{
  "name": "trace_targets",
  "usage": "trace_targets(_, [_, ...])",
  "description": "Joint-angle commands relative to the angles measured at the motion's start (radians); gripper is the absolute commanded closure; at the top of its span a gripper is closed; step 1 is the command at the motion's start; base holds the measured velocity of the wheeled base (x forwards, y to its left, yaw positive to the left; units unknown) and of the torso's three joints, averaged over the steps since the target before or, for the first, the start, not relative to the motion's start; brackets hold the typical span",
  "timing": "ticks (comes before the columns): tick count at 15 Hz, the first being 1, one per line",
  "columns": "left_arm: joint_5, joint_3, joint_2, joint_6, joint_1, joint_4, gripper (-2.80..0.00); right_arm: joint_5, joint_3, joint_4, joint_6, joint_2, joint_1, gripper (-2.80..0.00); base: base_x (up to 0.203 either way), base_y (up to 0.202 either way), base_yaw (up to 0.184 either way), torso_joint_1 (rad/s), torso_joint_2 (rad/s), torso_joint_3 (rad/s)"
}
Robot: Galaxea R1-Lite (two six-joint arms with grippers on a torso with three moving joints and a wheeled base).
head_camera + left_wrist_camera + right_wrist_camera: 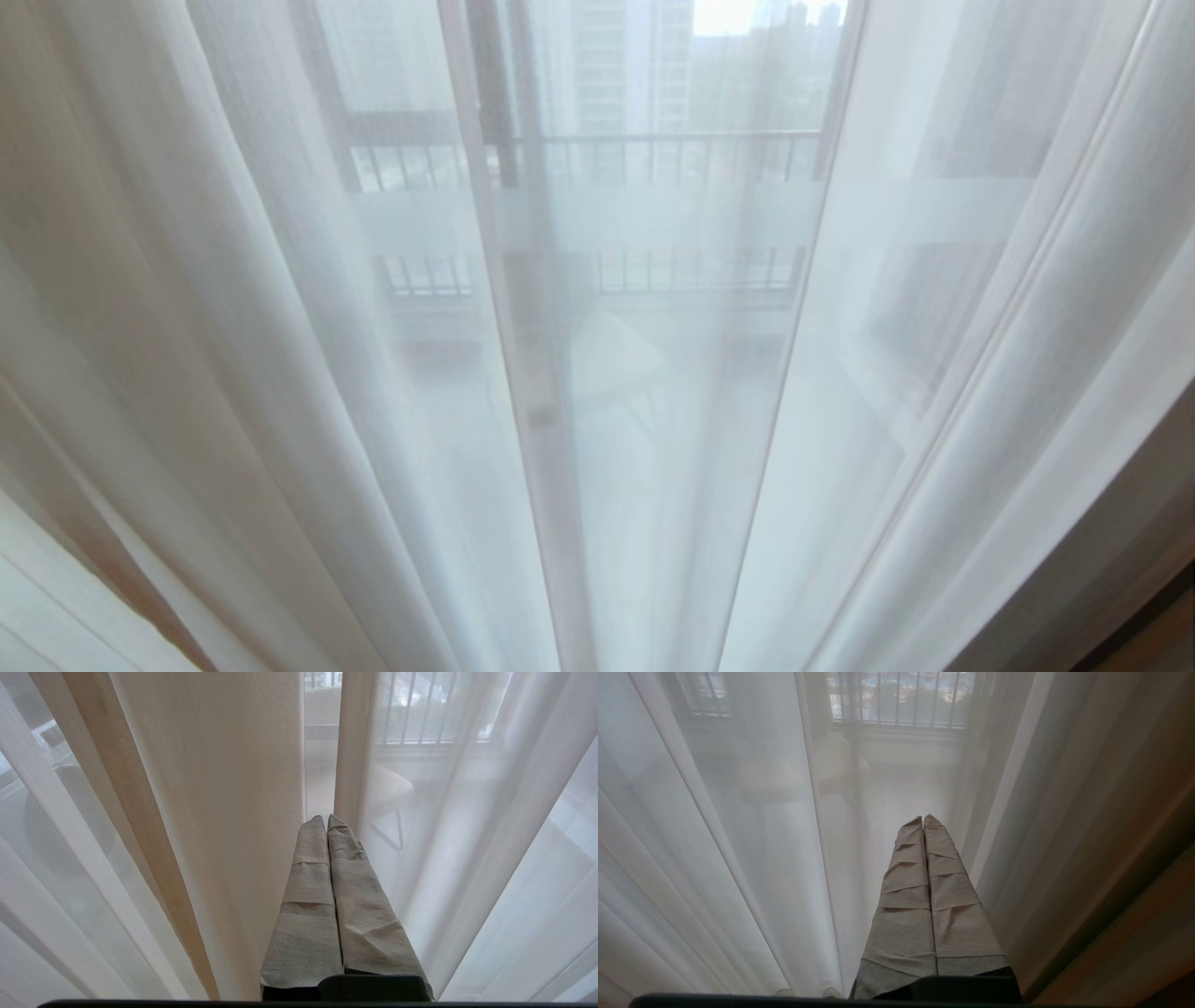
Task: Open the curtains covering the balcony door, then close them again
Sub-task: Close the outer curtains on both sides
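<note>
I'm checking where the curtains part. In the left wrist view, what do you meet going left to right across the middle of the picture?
Sheer white curtain → thick beige curtain → narrow gap showing the balcony, with the shut left gripper pointing at it → sheer white curtain again.

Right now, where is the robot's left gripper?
In the left wrist view, the left gripper is shut and points at the narrow gap between the thick beige curtain and the sheer white curtain. The head view does not show it.
</note>
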Motion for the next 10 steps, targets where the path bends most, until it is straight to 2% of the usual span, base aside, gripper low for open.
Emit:
trace_targets(1, [0.001, 0.0, -0.004, 0.0, -0.001, -0.001, 0.0, 0.0, 0.0, 0.0, -0.001, 0.001, 0.001, 0.0, 0.0, 0.0, 0.0, 0.0, 0.0, 0.0])
trace_targets(10, [-0.002, 0.0, -0.004, 0.002, -0.001, -0.001, 0.0, 0.0, 0.0, 0.0, -0.001, 0.001, 0.0, 0.0, 0.0, 0.0, 0.0, 0.0, 0.0, 0.0])
